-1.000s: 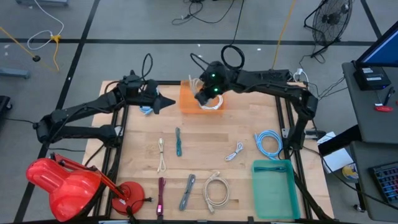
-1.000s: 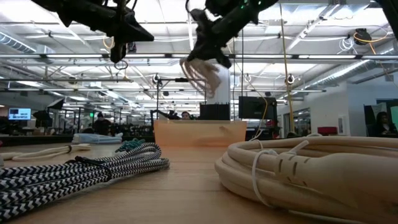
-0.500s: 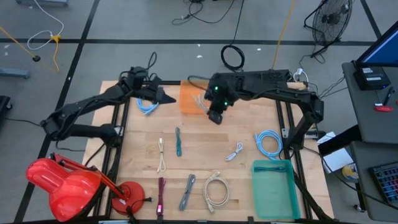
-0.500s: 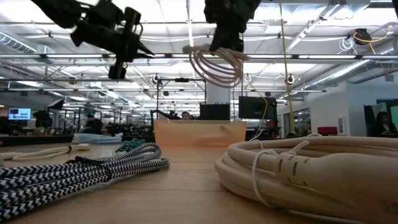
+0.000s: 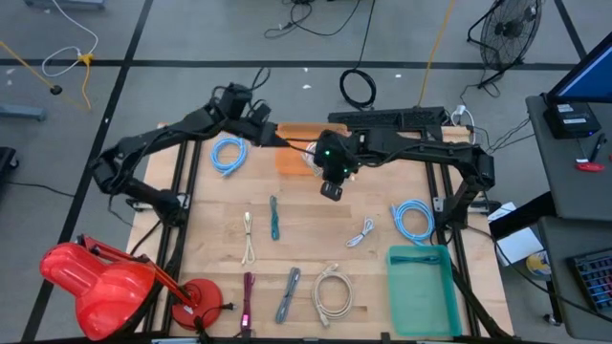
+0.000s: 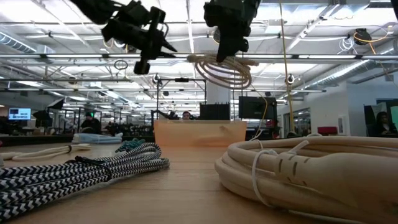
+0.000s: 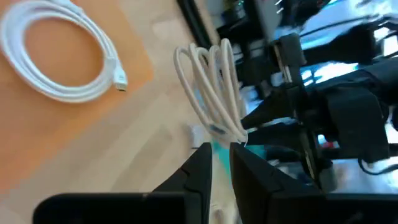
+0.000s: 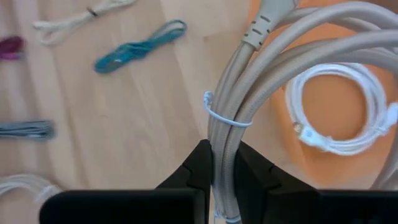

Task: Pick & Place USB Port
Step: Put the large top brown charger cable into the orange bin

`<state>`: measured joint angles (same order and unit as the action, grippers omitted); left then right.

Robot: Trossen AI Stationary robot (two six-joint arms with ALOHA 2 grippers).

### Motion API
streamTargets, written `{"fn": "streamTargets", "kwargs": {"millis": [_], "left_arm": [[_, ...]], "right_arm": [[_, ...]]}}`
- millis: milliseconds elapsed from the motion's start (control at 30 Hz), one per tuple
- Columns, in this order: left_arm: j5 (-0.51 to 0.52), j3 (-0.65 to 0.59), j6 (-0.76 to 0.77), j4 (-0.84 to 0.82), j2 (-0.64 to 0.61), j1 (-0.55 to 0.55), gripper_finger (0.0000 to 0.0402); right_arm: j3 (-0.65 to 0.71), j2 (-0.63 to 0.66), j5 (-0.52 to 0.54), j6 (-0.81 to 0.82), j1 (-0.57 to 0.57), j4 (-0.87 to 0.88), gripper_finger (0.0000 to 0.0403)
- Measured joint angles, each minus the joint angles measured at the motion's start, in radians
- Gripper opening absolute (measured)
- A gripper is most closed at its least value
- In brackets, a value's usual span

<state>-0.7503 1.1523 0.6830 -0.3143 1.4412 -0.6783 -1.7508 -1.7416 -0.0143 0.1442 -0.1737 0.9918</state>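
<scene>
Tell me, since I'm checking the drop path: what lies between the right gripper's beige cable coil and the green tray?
In the high view, bare wood and the light blue cable lie between the beige cable coil, clamped in the right gripper, and the green tray.

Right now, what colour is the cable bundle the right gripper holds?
Beige; the coiled cable bundle in the right gripper shows best in the right wrist view.

A big open robotics lab or industrial workshop: exposed ceiling trusses [image 6: 311, 59] with strip lighting, rows of workstations and monitors [image 6: 18, 114] behind the wooden table [image 5: 306, 258], a floor fan [image 5: 505, 33] (cables trail across the concrete floor [image 5: 191, 33]).
</scene>
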Motion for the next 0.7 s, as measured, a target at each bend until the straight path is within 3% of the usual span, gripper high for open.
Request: {"fn": "streamTargets", "kwargs": {"millis": [133,333,500,700], "left_arm": [[0.016,0.163,-0.140,-0.208,0.096,0.022,0.0063],[0.053,0.314,-0.176,-0.386,0.209,0.025,0.0130],[-0.115,0.325,-0.066,-0.225,0.238,0.027,0.0181],[-0.196,0.325,0.071,-0.069,0.240,0.004,0.0207]], "right_arm": [[0.000,0.005,0.021,0.001,0.021,-0.006,0.0030],[0.000,0.003,0.106,0.026,0.057,-0.026,0.0030],[0.000,0.003,0.198,0.025,0.102,-0.047,0.0030],[0.000,0.011,0.249,0.065,0.129,-0.046,0.0030]]}}
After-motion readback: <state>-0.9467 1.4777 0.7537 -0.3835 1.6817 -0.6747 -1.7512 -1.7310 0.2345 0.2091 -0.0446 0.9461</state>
